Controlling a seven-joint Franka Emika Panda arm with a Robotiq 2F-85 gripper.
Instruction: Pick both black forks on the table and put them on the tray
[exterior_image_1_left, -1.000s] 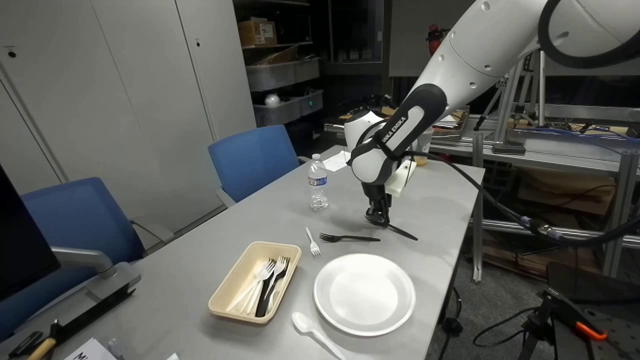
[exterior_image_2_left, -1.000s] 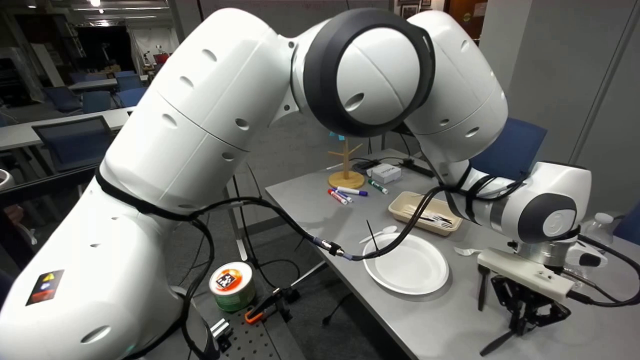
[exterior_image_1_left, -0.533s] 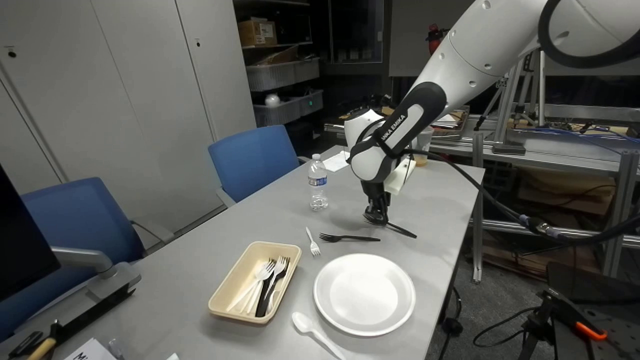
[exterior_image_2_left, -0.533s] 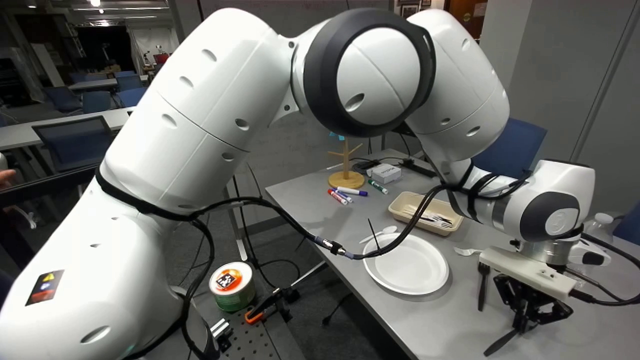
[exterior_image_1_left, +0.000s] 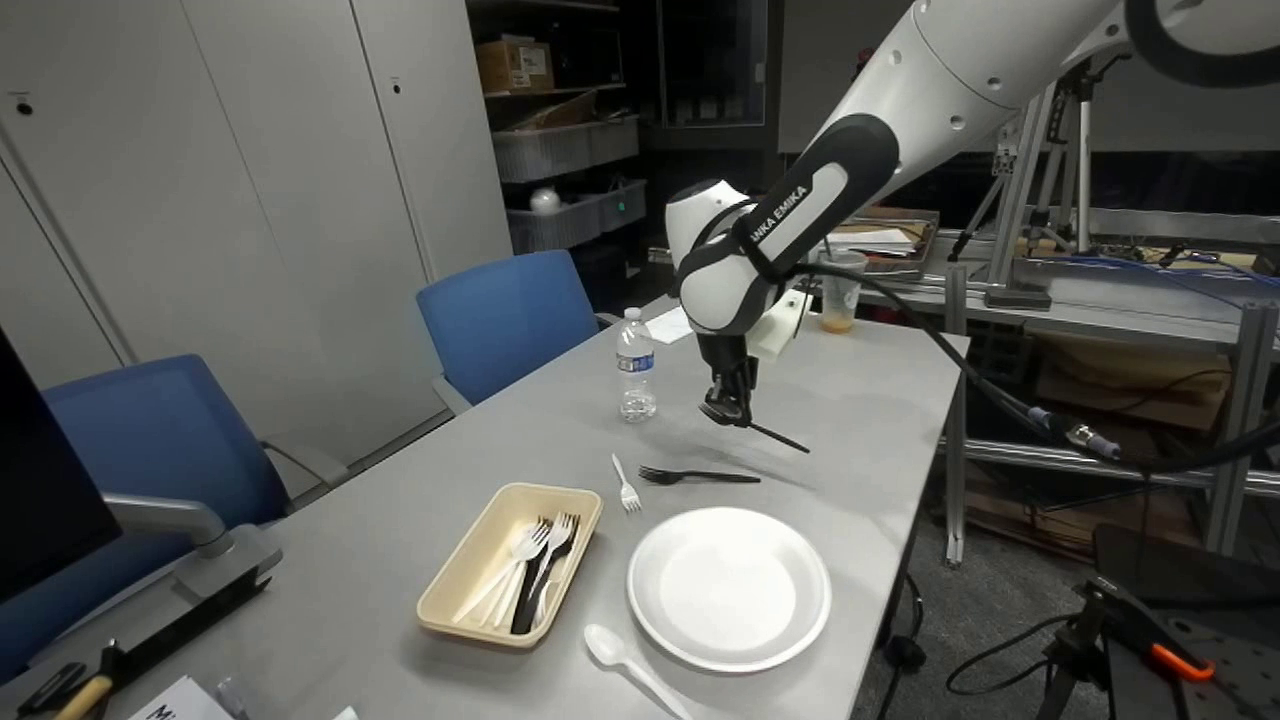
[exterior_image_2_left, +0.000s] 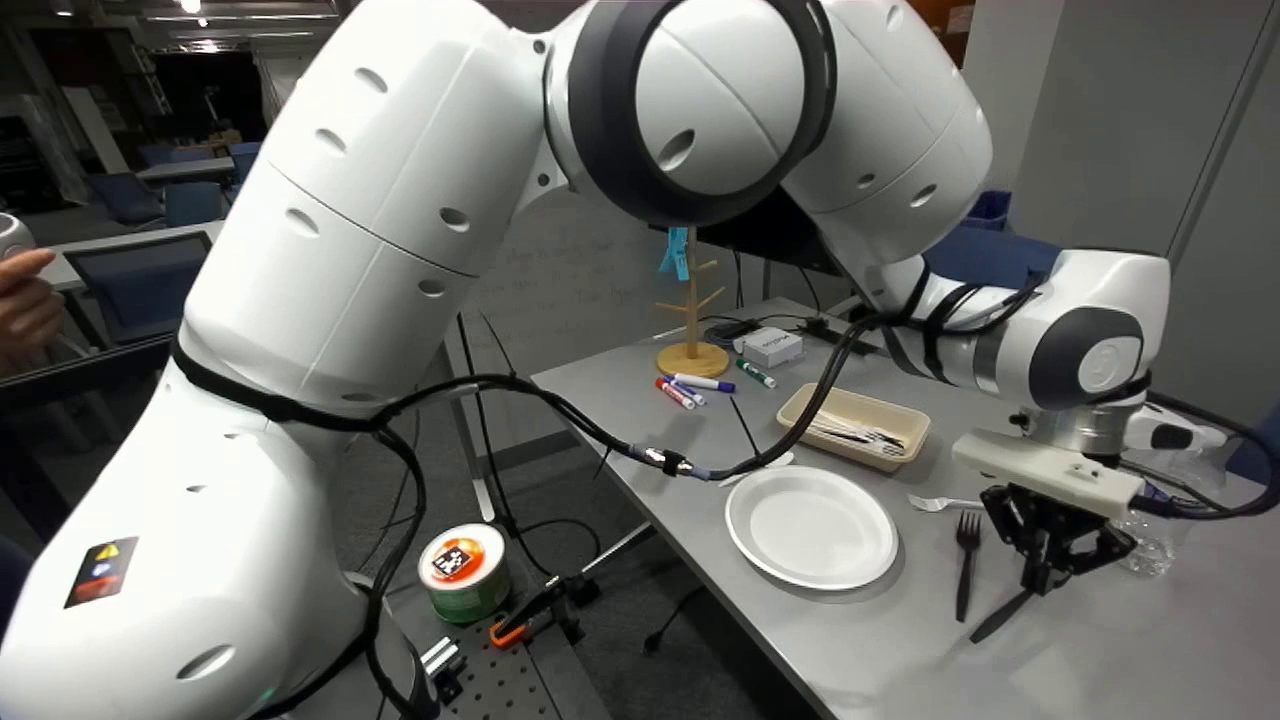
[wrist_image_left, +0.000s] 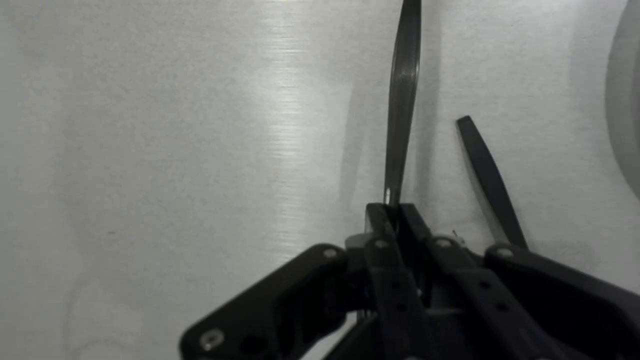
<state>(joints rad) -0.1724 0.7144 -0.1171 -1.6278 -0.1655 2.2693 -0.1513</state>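
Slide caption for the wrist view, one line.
Gripper holds one black fork above the table, where a second black fork lies.

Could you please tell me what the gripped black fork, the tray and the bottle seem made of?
Gripped black fork: probably plastic, semi-gloss; smooth surface with soft sheen.
Tray: molded fibre or plastic, I can't tell which; matte beige, rounded corners.
Bottle: likely plastic, glossy; see-through, with bright highlights.
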